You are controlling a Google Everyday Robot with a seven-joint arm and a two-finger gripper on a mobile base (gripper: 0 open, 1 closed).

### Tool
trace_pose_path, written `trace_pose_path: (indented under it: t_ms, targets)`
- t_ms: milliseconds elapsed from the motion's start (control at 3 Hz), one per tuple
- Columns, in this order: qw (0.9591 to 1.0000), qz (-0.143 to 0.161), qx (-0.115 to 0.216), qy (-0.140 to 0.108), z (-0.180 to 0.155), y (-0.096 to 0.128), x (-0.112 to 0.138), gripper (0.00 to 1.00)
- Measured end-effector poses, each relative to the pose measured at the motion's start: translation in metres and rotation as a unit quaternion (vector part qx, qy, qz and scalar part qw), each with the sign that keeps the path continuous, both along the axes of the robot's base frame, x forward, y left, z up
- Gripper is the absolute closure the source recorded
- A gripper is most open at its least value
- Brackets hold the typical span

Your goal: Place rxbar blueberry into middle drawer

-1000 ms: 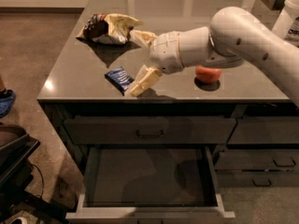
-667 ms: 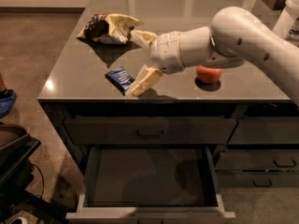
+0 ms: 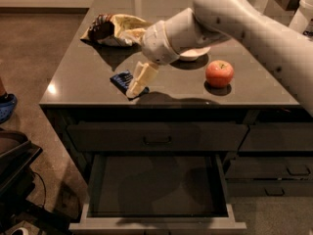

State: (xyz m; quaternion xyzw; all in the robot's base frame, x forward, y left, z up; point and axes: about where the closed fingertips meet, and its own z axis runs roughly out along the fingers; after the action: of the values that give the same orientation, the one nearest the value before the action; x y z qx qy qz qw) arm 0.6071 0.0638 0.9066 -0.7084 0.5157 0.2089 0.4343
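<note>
The rxbar blueberry [image 3: 121,78], a small dark blue bar, lies flat on the dark countertop near its front edge. My gripper [image 3: 137,83] hangs from the pale arm and reaches down at the bar's right end, touching or just over it. The middle drawer [image 3: 157,224] is pulled open below the counter, with a dark interior and a pale grey front rim; nothing lies inside it. The bar's right end is hidden behind the gripper.
A yellow-and-brown chip bag [image 3: 113,29] lies at the back left of the counter [image 3: 78,82]. A red apple [image 3: 219,73] stands to the right, with a white bowl [image 3: 194,53] behind the arm. A closed top drawer [image 3: 157,137] sits above the open one. Black equipment [image 3: 14,165] stands on the floor to the left.
My gripper has shifted a little to the left, closer over the blue bar. The bar, apple and chip bag have not moved.
</note>
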Motion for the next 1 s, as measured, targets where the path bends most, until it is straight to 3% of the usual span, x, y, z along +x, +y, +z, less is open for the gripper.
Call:
trace_pose_path:
  t_ms: [333,1000]
  targets:
    - [0.9999,0.012,-0.008,0.001,0.0,0.008,-0.002,0.0]
    - [0.9988,0.027,-0.018,0.036,-0.023,0.006,0.006,0.0]
